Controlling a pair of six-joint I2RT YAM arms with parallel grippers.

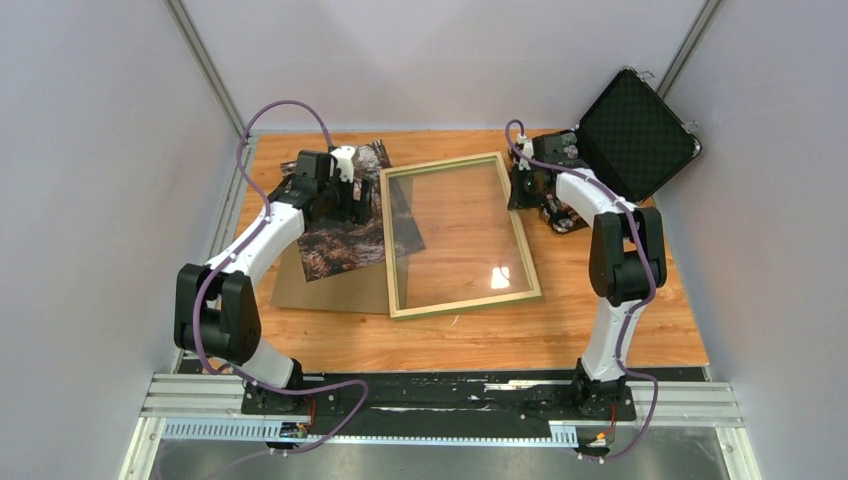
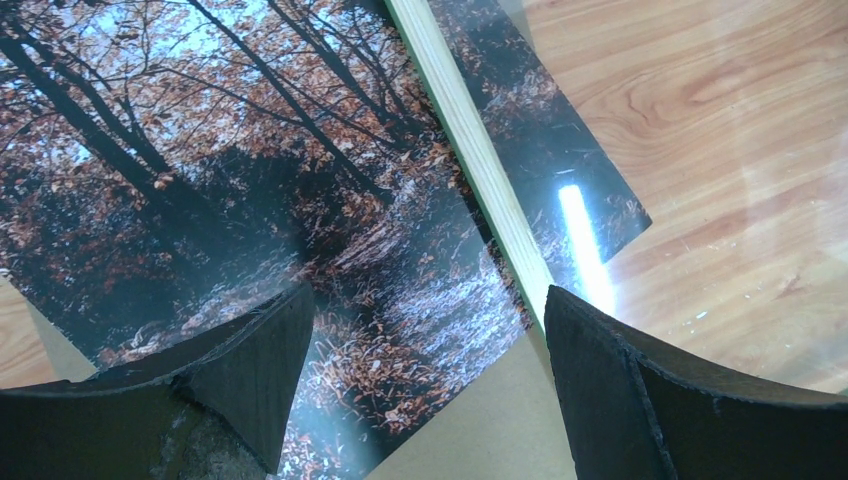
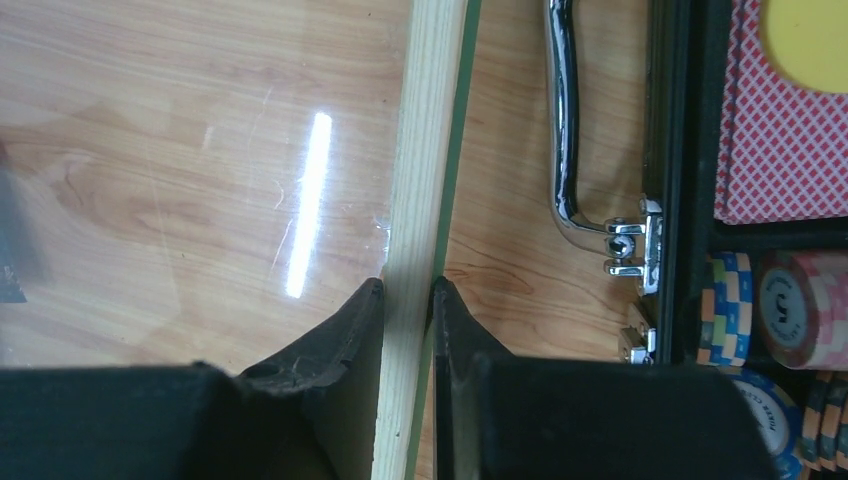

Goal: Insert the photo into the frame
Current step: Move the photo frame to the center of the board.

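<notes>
The frame (image 1: 465,302) lies mid-table, pale wood side up, with a glass pane in it. The photo (image 1: 340,245), an autumn forest print, lies to its left on a brown backing board (image 1: 330,292); its right edge runs under the frame's left rail and shows through the glass. My left gripper (image 1: 352,205) hovers open over the photo (image 2: 250,180), beside the rail (image 2: 470,150), holding nothing; in the left wrist view it (image 2: 428,300) stands over the print. My right gripper (image 1: 525,185) is shut on the frame's right rail (image 3: 425,130), one finger on each side, near the far corner (image 3: 408,290).
An open black case (image 1: 635,135) stands at the back right, right behind my right gripper. It holds poker chips (image 3: 790,310) and red-backed cards (image 3: 780,150), and its chrome handle (image 3: 565,130) lies close to the frame's right rail. Grey walls close in both sides.
</notes>
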